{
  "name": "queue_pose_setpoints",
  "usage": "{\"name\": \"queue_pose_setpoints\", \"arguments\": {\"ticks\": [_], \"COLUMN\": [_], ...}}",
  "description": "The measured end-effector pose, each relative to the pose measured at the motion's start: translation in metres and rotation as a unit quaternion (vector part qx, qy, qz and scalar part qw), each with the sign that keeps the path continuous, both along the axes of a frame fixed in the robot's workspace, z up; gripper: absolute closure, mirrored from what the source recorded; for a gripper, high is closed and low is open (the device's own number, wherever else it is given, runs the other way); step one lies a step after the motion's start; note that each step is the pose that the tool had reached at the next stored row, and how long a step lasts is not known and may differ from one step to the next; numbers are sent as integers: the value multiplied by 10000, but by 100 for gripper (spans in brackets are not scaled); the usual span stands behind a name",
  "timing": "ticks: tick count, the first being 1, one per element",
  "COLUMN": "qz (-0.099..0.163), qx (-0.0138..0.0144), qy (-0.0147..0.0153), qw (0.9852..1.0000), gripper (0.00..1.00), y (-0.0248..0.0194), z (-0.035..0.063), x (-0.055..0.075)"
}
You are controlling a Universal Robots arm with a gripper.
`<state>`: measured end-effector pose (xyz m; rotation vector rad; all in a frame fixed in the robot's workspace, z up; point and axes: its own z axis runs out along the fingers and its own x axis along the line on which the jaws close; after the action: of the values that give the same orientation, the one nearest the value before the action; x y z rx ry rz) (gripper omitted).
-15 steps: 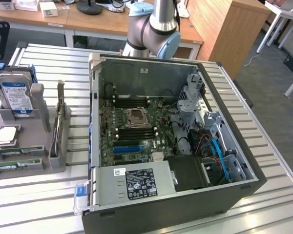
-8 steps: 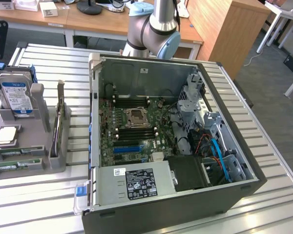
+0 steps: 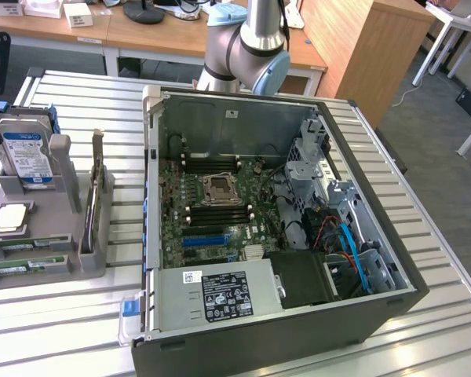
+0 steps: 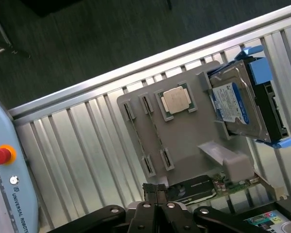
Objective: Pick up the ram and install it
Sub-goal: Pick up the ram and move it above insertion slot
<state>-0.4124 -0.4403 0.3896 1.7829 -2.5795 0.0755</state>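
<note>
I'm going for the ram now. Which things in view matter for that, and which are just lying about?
For the job:
- ram sticks in the grey holder
- open computer and its motherboard
- claw, shut, nothing in it

Lying about:
- hard drive
- processor chip
- black card
- red stop button

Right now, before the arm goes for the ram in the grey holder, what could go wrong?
1. The gripper is shut; descending like that, it would likely press on the thin green ram stick rather than straddle it.
2. It hangs close to the black graphics card standing in the grey holder; a sideways move could clip it.
</note>
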Motion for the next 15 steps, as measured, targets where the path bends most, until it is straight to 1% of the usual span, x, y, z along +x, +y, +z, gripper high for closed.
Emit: {"name": "queue_pose_setpoints", "arguments": {"ticks": [5, 12, 15], "qz": [216, 232, 373], "qx": [-9, -10, -9], "qy": [0, 0, 0], "qw": [9998, 9997, 9993], "gripper": [89, 89, 89], "y": [0, 0, 0], "z": [0, 0, 0], "x": [-2, -3, -3]}}
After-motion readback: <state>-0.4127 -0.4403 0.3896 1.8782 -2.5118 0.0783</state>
